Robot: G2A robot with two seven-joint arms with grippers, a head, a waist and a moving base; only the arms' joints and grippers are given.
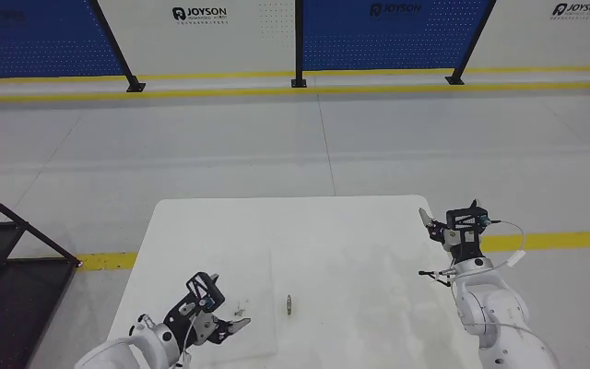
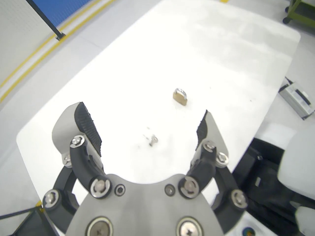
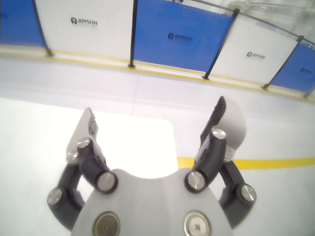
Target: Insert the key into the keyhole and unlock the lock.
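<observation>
left pincer [image 2: 143, 108] wide open, empty, near key [image 2: 153, 140]

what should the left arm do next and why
Probably lower the open left gripper onto the key: it lies loose on the white table just ahead of the gripper, and the brass padlock beyond it needs that key first.

A white table [image 1: 369, 240] is standing on pale flooring; blue and white fence panels [image 1: 392, 32] are running behind yellow floor lines [image 1: 230, 89]; a black frame [image 1: 28, 267] is sitting beside the table; what may be a grey case [image 2: 296, 96] is lying on the floor.
</observation>
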